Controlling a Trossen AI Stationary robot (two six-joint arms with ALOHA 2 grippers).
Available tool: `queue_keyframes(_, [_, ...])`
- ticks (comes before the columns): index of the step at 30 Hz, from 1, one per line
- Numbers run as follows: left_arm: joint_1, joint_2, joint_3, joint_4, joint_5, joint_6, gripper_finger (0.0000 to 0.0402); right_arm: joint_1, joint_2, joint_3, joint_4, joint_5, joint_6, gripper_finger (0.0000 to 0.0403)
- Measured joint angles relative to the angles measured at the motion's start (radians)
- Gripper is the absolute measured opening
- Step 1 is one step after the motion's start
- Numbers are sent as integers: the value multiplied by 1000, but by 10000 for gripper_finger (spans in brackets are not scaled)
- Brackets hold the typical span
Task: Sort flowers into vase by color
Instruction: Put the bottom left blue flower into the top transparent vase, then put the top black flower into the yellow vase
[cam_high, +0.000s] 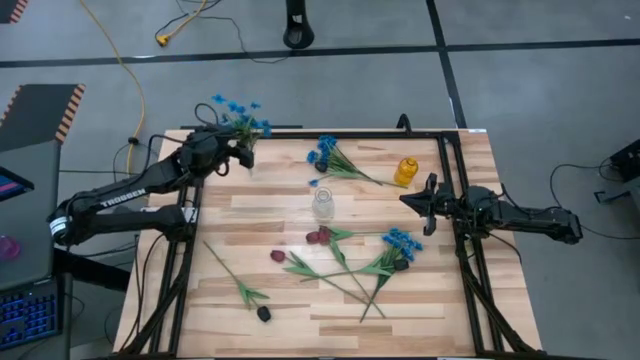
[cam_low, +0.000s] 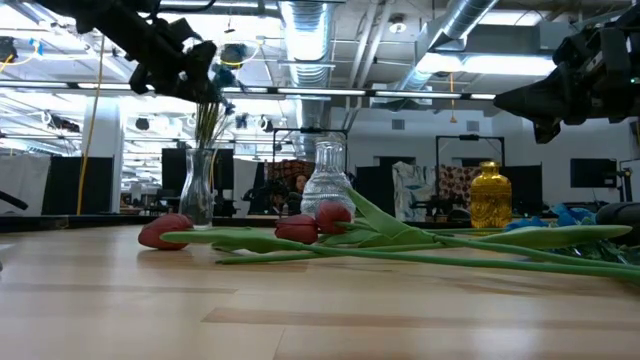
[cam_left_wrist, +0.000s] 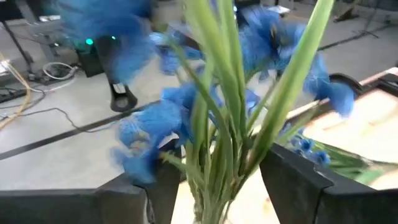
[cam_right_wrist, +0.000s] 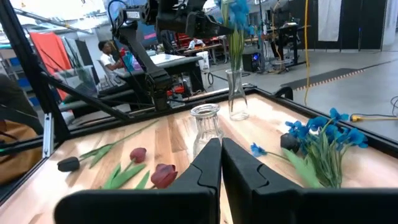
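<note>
Blue sprigs stand with their stems in a slim clear vase at the table's far left corner. My left gripper is open, its fingers on either side of the green stems above the vase's mouth. My right gripper is shut and empty, hovering over the table's right side. Lying on the table are another blue sprig, a blue sprig, dark red rosebuds and a near-black bud. My left gripper's fingers come level at the blue sprigs' stems, one on each side, just below the blooms. Whether they touch the stems I cannot tell. The stems stand upright in the vase.
A round clear vase stands mid-table and an amber vase near the far right. Long green stems cross the middle and near part of the table. A black frame runs along the table's edges.
</note>
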Motion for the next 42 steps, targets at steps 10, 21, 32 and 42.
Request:
queue_keyframes(10, [0,-130,0,-157,76,-7,213,0,0,5,18,10,0,63])
queue_keyframes(21, [0,-256,1,-316,100,-32,213,0,0,48,24,10,1,208])
queue_keyframes(32, [0,-302,2,-398,270,-30,213,-28,56,158,24,29,-46,276])
queue_keyframes(42, [-12,-279,2,-408,437,-93,213,-132,335,324,-1,39,-61,276])
